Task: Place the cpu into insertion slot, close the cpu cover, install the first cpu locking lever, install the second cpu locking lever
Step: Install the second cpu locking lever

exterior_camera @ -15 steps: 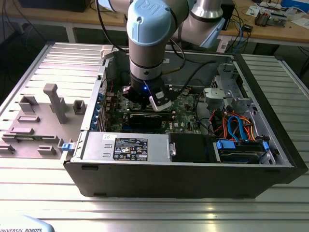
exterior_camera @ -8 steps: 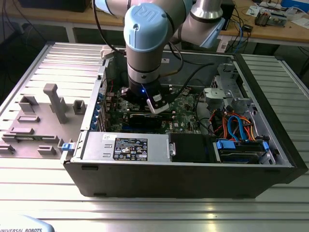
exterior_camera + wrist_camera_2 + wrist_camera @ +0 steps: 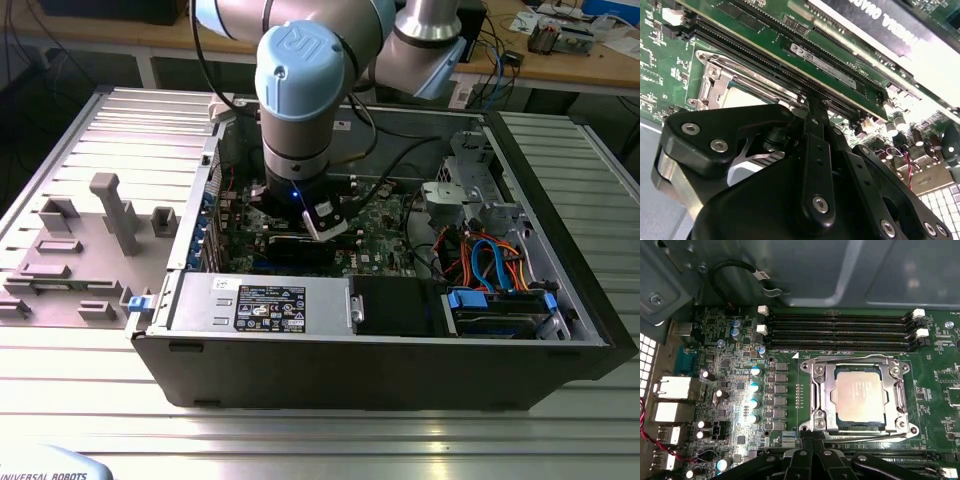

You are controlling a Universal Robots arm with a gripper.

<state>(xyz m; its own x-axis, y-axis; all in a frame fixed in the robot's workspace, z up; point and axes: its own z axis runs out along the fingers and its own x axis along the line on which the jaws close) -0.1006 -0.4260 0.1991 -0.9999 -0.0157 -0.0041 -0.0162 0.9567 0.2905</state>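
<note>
The cpu (image 3: pixel 860 400), a silvery square chip, lies flat in the insertion slot (image 3: pixel 906 429) on the green motherboard. The cpu cover (image 3: pixel 821 395), a shiny metal frame, lies down around the chip. Thin wire levers run along the socket's side toward the memory slots (image 3: pixel 850 359) and along the side by the gripper (image 3: pixel 865 436). My gripper (image 3: pixel 812 442) is shut, its black fingertips together at the socket's edge, close to that lever; whether they touch it I cannot tell. The second wrist view shows the gripper (image 3: pixel 812 107) beside the socket (image 3: pixel 715 82). In the exterior view the gripper (image 3: pixel 320 225) reaches down into the open case.
Long black memory slots (image 3: pixel 840 330) run beside the socket. A black expansion card (image 3: pixel 880 25) stands close by. The case (image 3: pixel 380 370) also holds a power supply (image 3: pixel 260 300) and a drive bay with blue and orange cables (image 3: pixel 490 270). Grey fixtures (image 3: pixel 110 215) sit at the exterior view's left.
</note>
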